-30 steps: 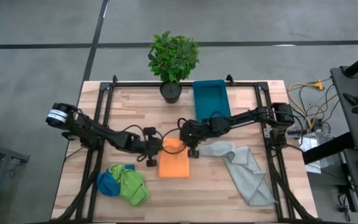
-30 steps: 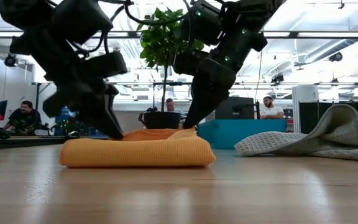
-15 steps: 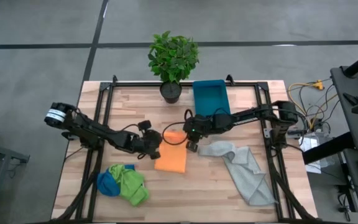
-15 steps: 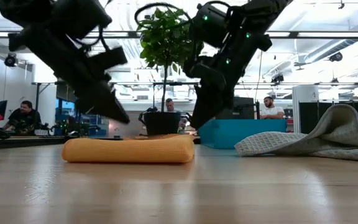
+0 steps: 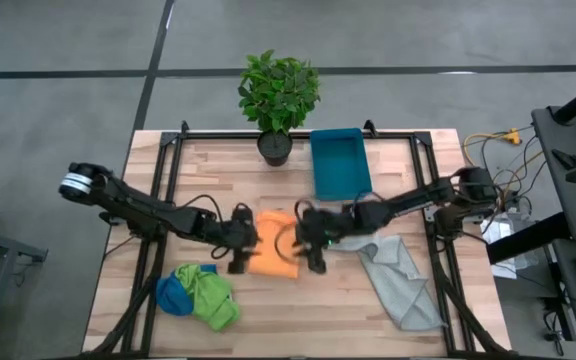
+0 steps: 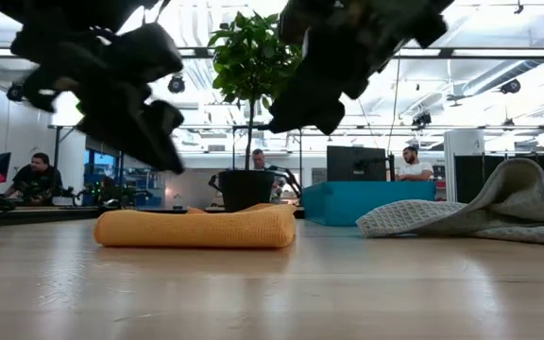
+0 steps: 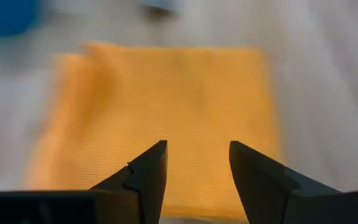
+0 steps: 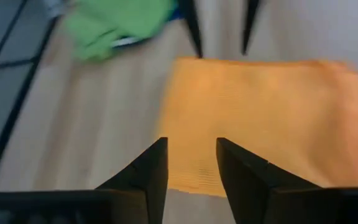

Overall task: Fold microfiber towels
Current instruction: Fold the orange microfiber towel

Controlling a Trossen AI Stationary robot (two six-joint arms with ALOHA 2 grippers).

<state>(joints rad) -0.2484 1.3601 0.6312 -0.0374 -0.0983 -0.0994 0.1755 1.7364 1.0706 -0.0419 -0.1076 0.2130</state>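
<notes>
The orange towel [image 5: 274, 252] lies folded and flat on the wooden table [image 5: 208, 180]; it also shows in the low view [image 6: 196, 228]. My left gripper [image 7: 197, 167] hovers open just above its left edge [image 5: 240, 250]. My right gripper [image 8: 191, 160] hovers open above its right edge [image 5: 310, 248]. Neither touches the cloth. The lime green towel [image 5: 208, 295] and the blue towel [image 5: 173, 295] lie crumpled together at the near left. The pale grey towel [image 5: 393, 275] lies rumpled at the near right.
A teal bin [image 5: 338, 162] and a potted plant [image 5: 278, 95] stand at the table's far edge. A black frame [image 5: 168, 190] runs round the table. People sit in the room behind [image 6: 36, 175].
Both grippers have opened and let go of the orange towel's upper layer, then risen clear of it. The right gripper has also come toward the near edge. The towel has settled flat and folded.
</notes>
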